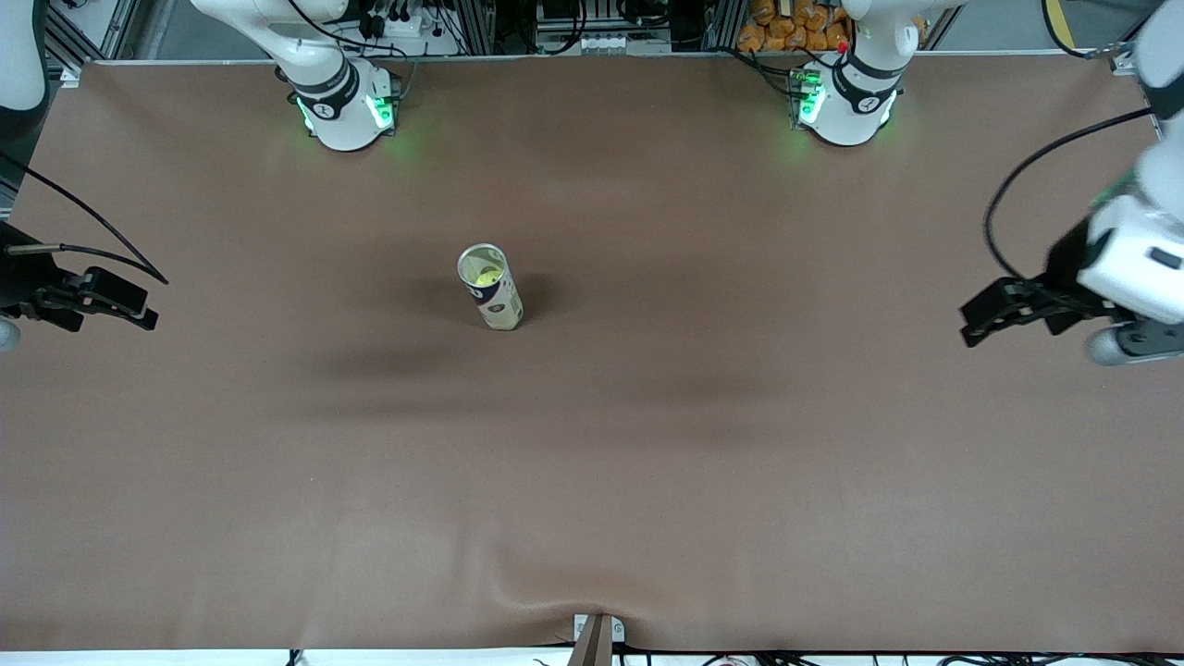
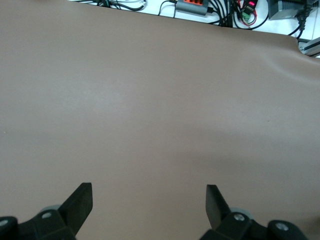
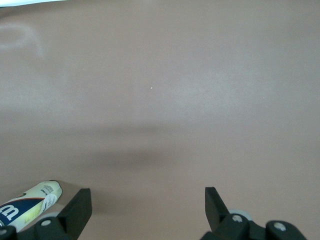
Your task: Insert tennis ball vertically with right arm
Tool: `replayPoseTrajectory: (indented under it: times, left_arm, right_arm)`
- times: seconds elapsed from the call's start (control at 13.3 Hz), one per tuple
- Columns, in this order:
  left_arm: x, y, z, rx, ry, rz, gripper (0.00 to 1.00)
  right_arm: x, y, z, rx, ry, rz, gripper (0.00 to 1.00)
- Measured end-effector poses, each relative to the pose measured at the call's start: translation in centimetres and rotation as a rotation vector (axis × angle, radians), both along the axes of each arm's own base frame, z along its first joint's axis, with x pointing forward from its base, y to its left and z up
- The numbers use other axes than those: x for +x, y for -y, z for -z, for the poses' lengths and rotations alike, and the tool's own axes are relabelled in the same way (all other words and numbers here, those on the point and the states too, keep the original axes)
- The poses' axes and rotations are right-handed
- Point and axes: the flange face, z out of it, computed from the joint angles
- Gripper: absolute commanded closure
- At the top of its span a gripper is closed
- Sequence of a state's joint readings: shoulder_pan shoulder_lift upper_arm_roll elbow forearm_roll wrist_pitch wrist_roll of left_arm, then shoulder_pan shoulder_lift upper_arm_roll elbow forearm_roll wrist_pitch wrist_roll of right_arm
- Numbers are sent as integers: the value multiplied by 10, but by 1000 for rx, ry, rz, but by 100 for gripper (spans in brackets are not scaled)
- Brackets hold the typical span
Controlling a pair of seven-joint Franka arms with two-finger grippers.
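Observation:
A tall tennis ball can point(image 1: 491, 289) with a dark label stands upright near the middle of the brown table. Something yellow-green, the tennis ball point(image 1: 483, 271), shows down inside its open top. My right gripper point(image 1: 148, 301) hangs open over the right arm's end of the table, well away from the can, with nothing between its fingers. In the right wrist view the gripper point(image 3: 147, 195) is open over bare mat, and the can point(image 3: 30, 202) shows at the edge. My left gripper point(image 1: 967, 324) is moving, open and empty over the left arm's end; the left wrist view shows it point(image 2: 149, 192) over bare mat.
The brown mat point(image 1: 647, 444) covers the whole table. Both arm bases point(image 1: 347, 106) point(image 1: 846, 102) stand along the edge farthest from the front camera. A small clamp point(image 1: 597, 634) sits at the edge nearest the camera. Cables and equipment point(image 2: 200, 7) lie past the table's edge.

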State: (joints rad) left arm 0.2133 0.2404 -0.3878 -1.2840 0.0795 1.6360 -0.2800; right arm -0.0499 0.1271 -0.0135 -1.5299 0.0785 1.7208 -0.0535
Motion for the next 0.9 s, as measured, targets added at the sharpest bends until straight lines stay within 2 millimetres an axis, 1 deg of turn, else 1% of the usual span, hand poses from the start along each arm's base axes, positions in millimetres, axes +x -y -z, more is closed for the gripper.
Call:
replayPoseTrajectory:
  times: [0.08,0.15,0.23,0.38,0.53,0.68,0.9]
  left_arm:
    - [-4,-18,-4,3,-12,24,0]
    - [-10,-31,-9,16,-29,45,0]
    - [-16,-37,-13,29,-46,69,0]
    - [-29,-36,-21,48,-73,124,0]
    - [-43,-33,-22,56,-98,145,0]
    - [-63,-33,-21,47,-121,151,0]
    - [-98,-32,-24,47,-134,160,0]
  right_arm:
    - [0,0,0,1,0,0,0]
    - [0,0,0,2,0,0,0]
    - [0,0,0,3,0,0,0]
    - [0,-1,0,6,0,0,0]
    - [0,-1,0,7,0,0,0]
    - [0,-1,0,8,-1,0,0]
    - [0,-1,1,9,-2,0,0]
